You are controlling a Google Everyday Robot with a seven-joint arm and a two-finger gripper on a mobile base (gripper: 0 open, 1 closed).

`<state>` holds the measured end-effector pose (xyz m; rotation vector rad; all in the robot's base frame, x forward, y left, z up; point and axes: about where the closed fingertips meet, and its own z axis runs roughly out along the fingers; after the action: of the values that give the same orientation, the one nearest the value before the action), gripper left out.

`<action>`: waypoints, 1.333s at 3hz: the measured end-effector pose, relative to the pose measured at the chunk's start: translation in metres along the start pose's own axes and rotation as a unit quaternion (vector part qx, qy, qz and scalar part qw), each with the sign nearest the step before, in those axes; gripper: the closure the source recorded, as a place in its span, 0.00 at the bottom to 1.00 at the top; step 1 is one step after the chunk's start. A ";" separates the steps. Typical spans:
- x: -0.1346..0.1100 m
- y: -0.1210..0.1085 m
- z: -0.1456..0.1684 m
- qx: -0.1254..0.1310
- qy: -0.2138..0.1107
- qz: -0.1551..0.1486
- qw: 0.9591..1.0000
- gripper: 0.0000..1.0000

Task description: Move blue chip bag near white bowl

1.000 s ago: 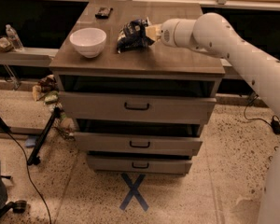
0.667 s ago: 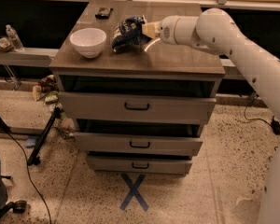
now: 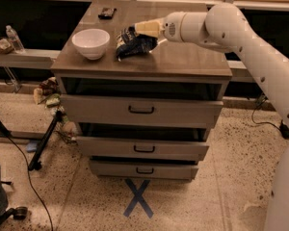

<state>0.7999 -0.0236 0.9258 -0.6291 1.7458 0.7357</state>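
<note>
Blue chip bag (image 3: 134,45) sits just right of the white bowl (image 3: 90,42), its top edge let go by the open gripper (image 3: 138,29), itself right of the bowl. I'd draw the gripper away gently, clear of the bowl's rim.

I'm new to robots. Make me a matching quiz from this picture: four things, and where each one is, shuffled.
1 white bowl
2 blue chip bag
3 gripper
4 water bottle

A at the bag's top edge
B on the shelf beside the cabinet
C cabinet top, left end
D cabinet top, just right of the bowl

Pairs: 1-C, 2-D, 3-A, 4-B
</note>
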 end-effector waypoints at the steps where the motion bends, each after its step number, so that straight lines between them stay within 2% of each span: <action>1: -0.002 0.004 0.001 -0.009 0.001 0.001 1.000 0.00; 2: -0.002 0.004 0.001 -0.009 0.001 0.001 1.000 0.00; 3: -0.018 -0.044 -0.023 0.090 -0.008 -0.051 0.995 0.00; 4: -0.041 -0.096 -0.057 0.199 -0.018 -0.107 0.974 0.00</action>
<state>0.8444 -0.1281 0.9612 -0.5110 1.6947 0.2337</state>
